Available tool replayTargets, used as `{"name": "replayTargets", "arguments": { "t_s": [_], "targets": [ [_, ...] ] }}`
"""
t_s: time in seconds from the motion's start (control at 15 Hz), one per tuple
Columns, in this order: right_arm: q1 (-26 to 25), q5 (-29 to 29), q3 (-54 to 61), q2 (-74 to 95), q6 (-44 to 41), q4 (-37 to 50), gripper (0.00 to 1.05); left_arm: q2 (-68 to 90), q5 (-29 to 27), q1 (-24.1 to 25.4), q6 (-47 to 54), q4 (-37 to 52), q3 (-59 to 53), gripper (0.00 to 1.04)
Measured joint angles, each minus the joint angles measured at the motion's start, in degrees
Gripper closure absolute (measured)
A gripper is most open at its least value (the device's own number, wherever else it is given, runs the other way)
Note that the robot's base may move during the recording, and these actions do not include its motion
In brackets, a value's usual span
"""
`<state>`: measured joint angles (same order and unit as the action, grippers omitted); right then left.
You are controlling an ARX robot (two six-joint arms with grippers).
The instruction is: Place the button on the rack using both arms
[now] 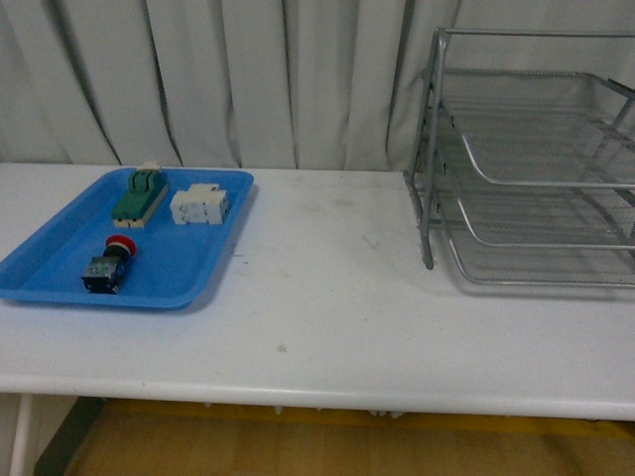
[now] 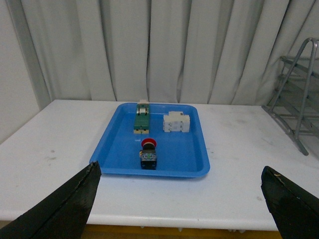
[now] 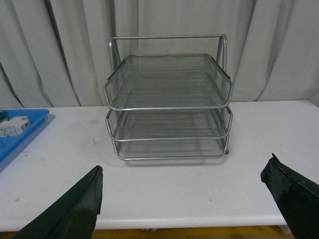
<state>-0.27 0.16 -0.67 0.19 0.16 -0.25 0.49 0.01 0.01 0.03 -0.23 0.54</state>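
Nearest, the left pincer (image 2: 179,169) is spread wide. Only its two dark fingers (image 2: 65,209) show, at the corners of its wrist view, and they grip and touch nothing. The right pincer (image 3: 184,167) gapes just as wide above the white desk (image 1: 327,297), with nothing between its fingers (image 3: 70,209). Both pincers are cut off by the picture edges, so only the finger ends can be made out.

Further out on the left of the desk lies a blue tray (image 1: 50,268). The button (image 1: 107,266) lies on its side in the near part of the tray, its red cap pointing away from the robot. Behind it sit a green block (image 1: 139,196) and, just to the right of that, a white block (image 1: 198,205), set apart from each other.

On the right, well apart from the tray, stands the wire rack (image 1: 427,198) with three tiers; the front view cuts off its far side. A pale curtain (image 1: 248,79) hangs behind everything.
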Motion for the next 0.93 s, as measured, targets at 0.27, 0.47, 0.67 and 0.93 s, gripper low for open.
{"name": "replayTargets", "arguments": {
  "t_s": [0.27,0.47,0.67,0.93],
  "targets": [
    [0.0,0.0,0.0,0.0,0.0,0.0,0.06,0.0,0.0,0.0,0.0,0.0,0.0,0.07],
    [0.0,0.0,0.0,0.0,0.0,0.0,0.06,0.0,0.0,0.0,0.0,0.0,0.0,0.07],
    [0.0,0.0,0.0,0.0,0.0,0.0,0.06,0.0,0.0,0.0,0.0,0.0,0.0,0.07],
    [0.0,0.0,0.0,0.0,0.0,0.0,0.06,0.0,0.0,0.0,0.0,0.0,0.0,0.07]
  ]
}}
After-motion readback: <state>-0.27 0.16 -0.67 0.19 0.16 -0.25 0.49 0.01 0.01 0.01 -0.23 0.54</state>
